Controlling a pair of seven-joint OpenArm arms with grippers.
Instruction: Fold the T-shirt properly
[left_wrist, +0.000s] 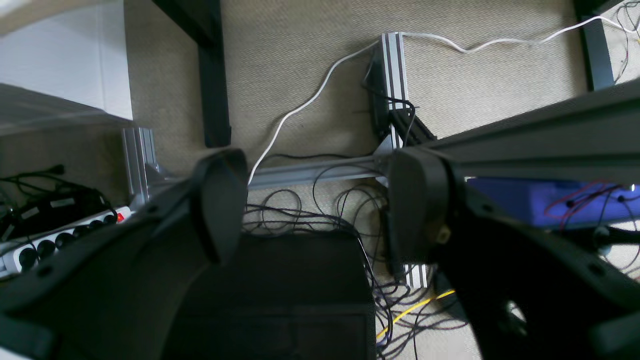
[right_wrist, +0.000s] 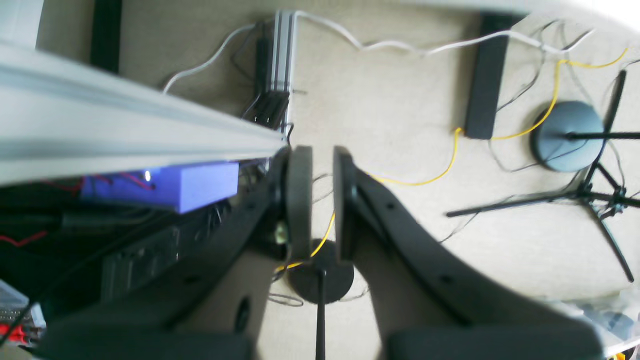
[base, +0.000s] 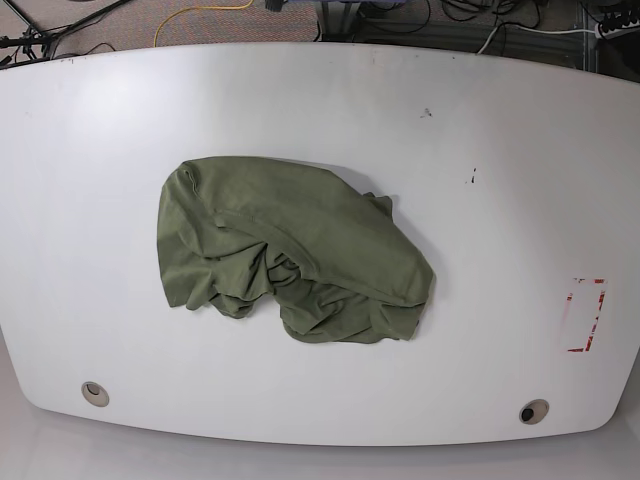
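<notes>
Base view is bright and even, the white table (base: 500, 200) close to washed out, with soft glare at its far left. The olive-green T-shirt (base: 290, 250) throws only a thin, soft shadow at its upper right side, and its creases read clearly. The table's edges bow: wide-lens distortion. Left wrist view is dimmer; the left gripper (left_wrist: 317, 200) fingers are dark, blurred shapes, the carpet behind sharper. Right wrist view is brighter, the right gripper (right_wrist: 322, 200) soft-focused, the aluminium rail (right_wrist: 125, 130) smeared and overexposed.
</notes>
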